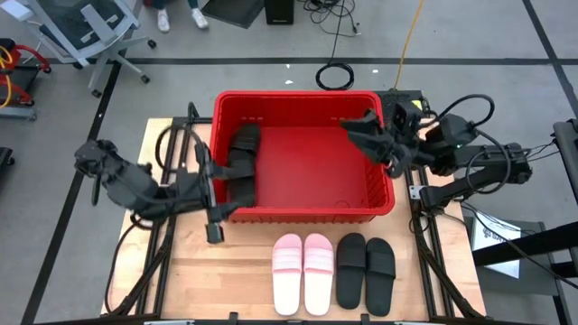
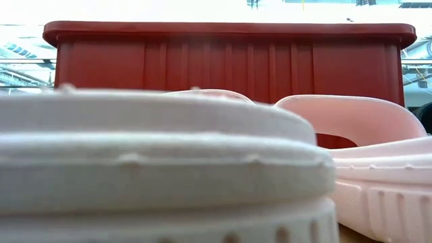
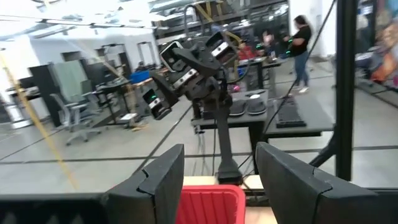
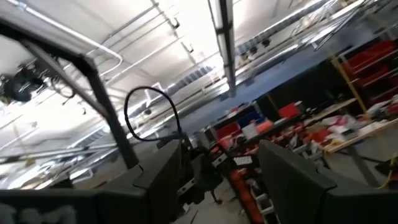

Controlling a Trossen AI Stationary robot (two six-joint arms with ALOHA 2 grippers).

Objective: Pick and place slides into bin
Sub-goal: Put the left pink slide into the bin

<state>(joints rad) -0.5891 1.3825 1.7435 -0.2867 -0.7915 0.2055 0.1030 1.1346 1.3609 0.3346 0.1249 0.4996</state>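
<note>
Wooden tabletop (image 1: 181,271) held pink slides (image 1: 303,273) near its front edge; light, bendy, best grabbed by straps. Both tools (image 1: 215,194) (image 1: 366,135) stood half open, empty.

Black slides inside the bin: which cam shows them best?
High view. It looks straight down into the bin and shows the black slides against its left wall. Low view gets only the bin's outer wall behind the pink slides; left wrist catches just the rim; right wrist shows neither.

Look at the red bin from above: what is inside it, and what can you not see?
Inside the bin lie black slides against its left wall. The floor elsewhere looks bare, but the right gripper covers the far right corner.
</note>
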